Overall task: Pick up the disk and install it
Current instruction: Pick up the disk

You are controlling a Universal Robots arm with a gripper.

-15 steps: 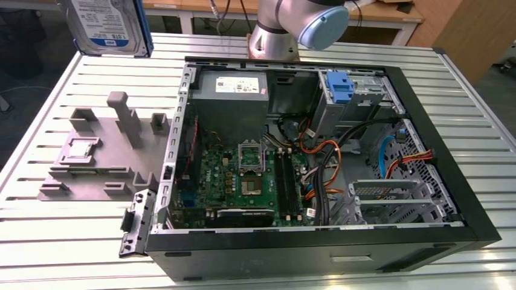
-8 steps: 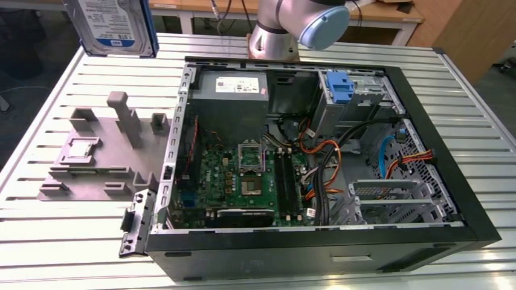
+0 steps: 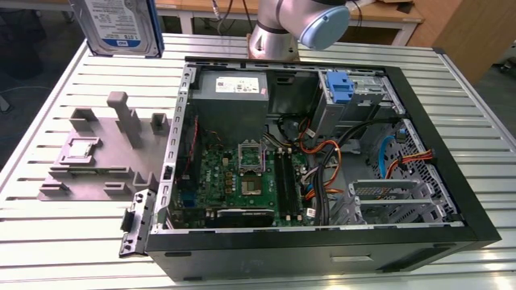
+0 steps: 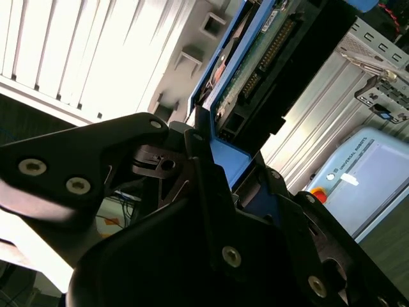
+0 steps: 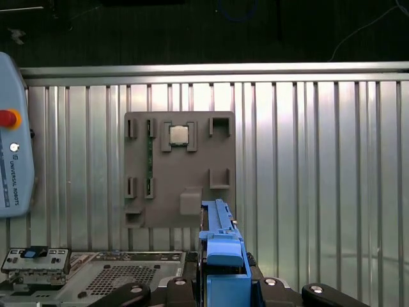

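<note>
- Table (image 3: pixel 484 90): ribbed aluminium slats, bright and hard
- Computer case (image 3: pixel 322 254): open black steel tower on its side, centre to lower right of the exterior view; green board, cables, blue plastic caddy (image 3: pixel 342 90) at upper right
- Fixture tray (image 3: pixel 89 181): matt grey plastic, blocky pegs and pockets, left of the case
- Disk (image 3: pixel 121 27): aloft on edge at upper left of the exterior view; silver slab, blue-and-white label, blue plastic rails; judged dense, rigid, shock-sensitive; best gripped across the rails
- Gripper (image 5: pixel 223 288): black fingers clamped on the disk's blue rail in both wrist views
</note>
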